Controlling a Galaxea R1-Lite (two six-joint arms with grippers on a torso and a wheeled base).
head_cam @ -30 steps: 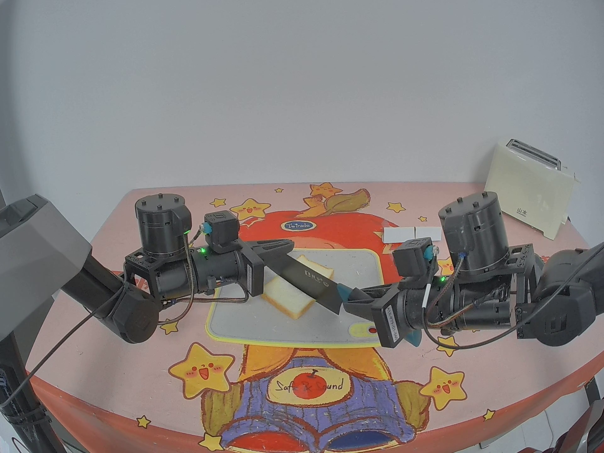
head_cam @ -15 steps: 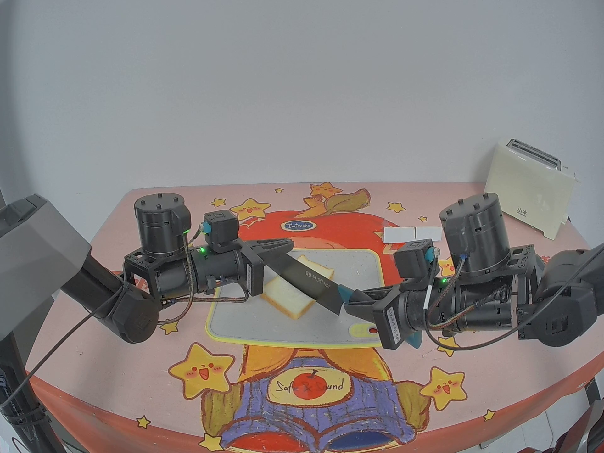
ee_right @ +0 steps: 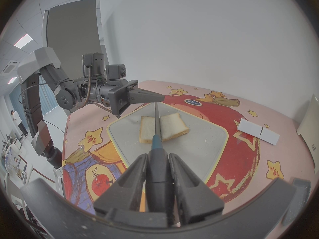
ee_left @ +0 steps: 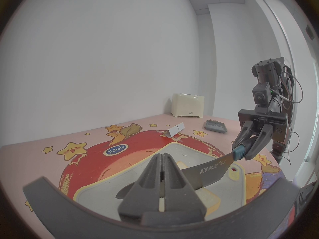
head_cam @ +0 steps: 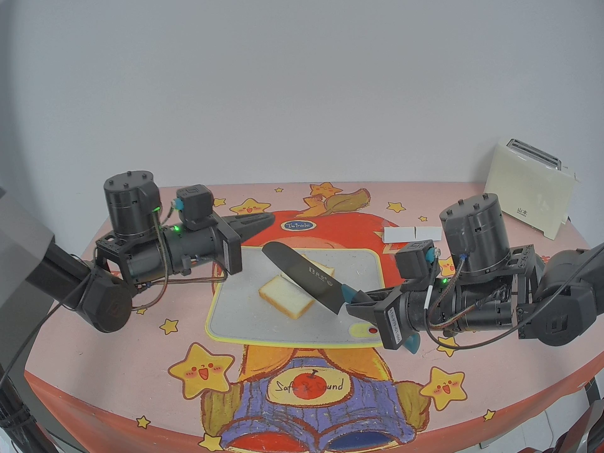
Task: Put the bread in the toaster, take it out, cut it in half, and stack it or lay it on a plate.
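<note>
Bread [head_cam: 286, 294] lies under the knife [head_cam: 308, 274] (right tool [head_cam: 360, 301] clamps its handle; left tool [head_cam: 269, 220] closed).

The head camera looks forward and down from above the counter [head_cam: 113, 372], with the cutting board [head_cam: 251, 322] mid-frame, the toaster [head_cam: 531, 190] at the right edge and wall across the upper half. The left wrist camera sits close behind the left hand [ee_left: 162, 156], facing low across the board to the right hand [ee_left: 245, 150] and toaster. The right wrist camera faces the opposite way; both share board, bread [ee_right: 171, 126] and knife [ee_left: 212, 166].
</note>
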